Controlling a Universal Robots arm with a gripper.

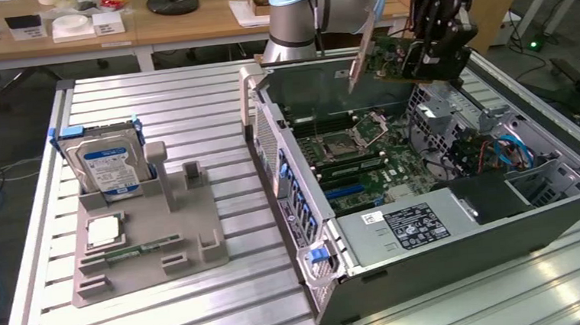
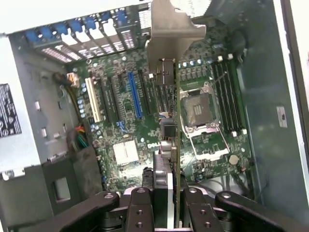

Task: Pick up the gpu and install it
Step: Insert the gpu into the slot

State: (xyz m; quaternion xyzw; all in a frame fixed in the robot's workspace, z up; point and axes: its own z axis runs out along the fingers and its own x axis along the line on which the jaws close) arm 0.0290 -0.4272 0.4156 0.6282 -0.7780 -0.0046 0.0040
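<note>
We note the claw (image 1: pixel 424 57) closed on the gpu (image 1: pixel 389 53), held edge-on in its grip, long axis running out ahead to the bracket (image 2: pixel 171 29). The card hangs above the motherboard (image 1: pixel 370 174); the blue slot (image 2: pixel 134 94) seemingly lies off to one side.

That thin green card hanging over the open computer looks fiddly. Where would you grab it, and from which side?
Pinch the gpu by its two flat faces along the upper edge, coming from above, as the jaws have it here. It is thin and hangs on edge, so only the faces offer grip. That leaves the lower edge and the silver bracket free toward the motherboard.
</note>
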